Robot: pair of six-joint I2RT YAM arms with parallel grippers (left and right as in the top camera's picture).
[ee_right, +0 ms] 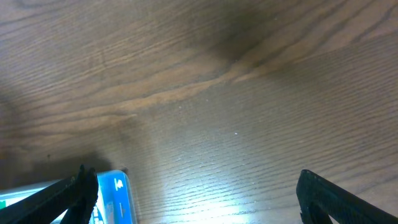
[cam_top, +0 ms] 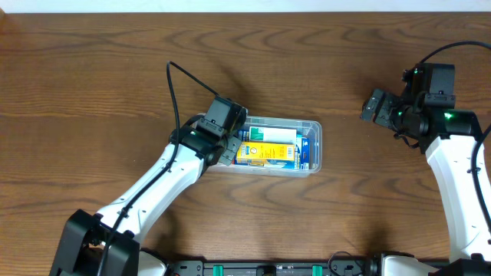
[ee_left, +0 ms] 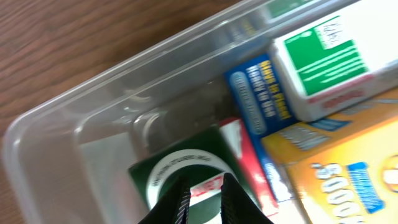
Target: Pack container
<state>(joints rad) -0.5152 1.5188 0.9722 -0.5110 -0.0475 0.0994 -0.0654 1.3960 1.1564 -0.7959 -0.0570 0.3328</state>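
The clear container lies at the table's middle and holds several small boxes: a white and green one, a yellow one and a blue one. My left gripper reaches into its left end. In the left wrist view its fingers are nearly together, with nothing between them, just over a dark green box with a white ring. The container's rim, a white and green box and an orange box show there too. My right gripper is open and empty over bare wood.
The wooden table surrounds the container. In the right wrist view a blue box edge shows at the lower left, by the left finger. A black cable loops above my left arm.
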